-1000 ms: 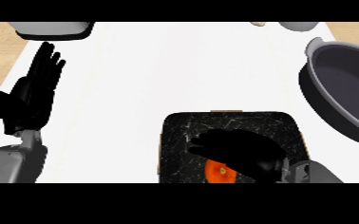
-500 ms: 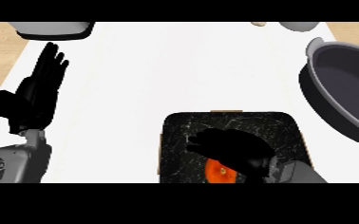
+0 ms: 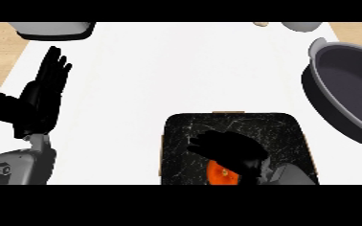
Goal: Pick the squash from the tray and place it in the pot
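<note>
Head view of the grasp step. The right hand (image 3: 230,149) lies over the near half of the dark, marbled tray (image 3: 283,129), fingers close together and nearly straight, pointing left past the orange squash (image 3: 220,174), of which only a small patch shows below the palm at the tray's near edge. Whether the fingers already touch the squash cannot be told, since the hand hides the contact; they do not appear wrapped round it, so the hand is read as released, not yet grasping. The left hand (image 3: 39,98) rests at the view's left over the white table (image 3: 184,67), fingers straight and holding nothing. The dark pot (image 3: 332,93), the destination, stands at the right edge, well apart from the tray and farther from the robot. To do this step well, the right hand should probably settle with the squash centred under the palm, thumb and fingers on opposite sides, before curling; a round squash is likely to roll off toward the tray's rim if pinched off-centre. A straight lift clear of the tray's rim should precede the move right toward the pot, whose wall must be cleared.
</note>
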